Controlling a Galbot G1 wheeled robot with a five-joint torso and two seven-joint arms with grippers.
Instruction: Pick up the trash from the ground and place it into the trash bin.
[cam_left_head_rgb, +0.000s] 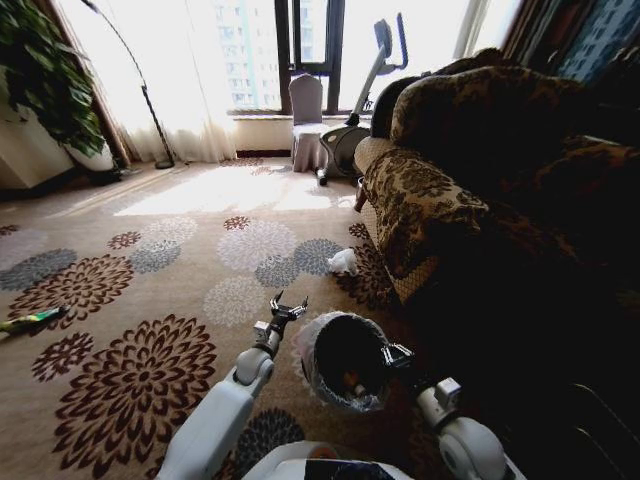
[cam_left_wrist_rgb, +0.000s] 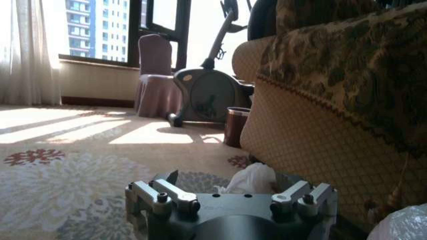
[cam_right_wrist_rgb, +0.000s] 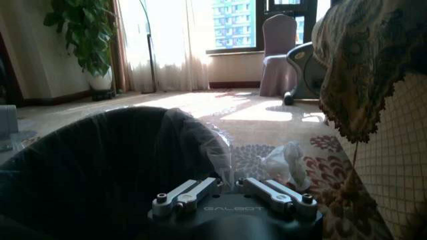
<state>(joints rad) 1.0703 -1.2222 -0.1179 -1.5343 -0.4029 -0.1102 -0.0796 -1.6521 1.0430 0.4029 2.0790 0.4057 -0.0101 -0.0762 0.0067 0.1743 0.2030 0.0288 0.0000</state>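
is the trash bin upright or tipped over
Upright: the trash bin stands on the carpet, mouth facing up, liner over the rim.

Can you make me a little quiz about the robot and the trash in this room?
1. True or false: the white plastic bag lies on the carpet next to the sofa.
2. Which hand is at the rim of the trash bin? A: left hand. B: right hand.
3. Fill in: the left hand's fingers are spread ____ above the carpet.

Key: 1 true; 2 B; 3 open.
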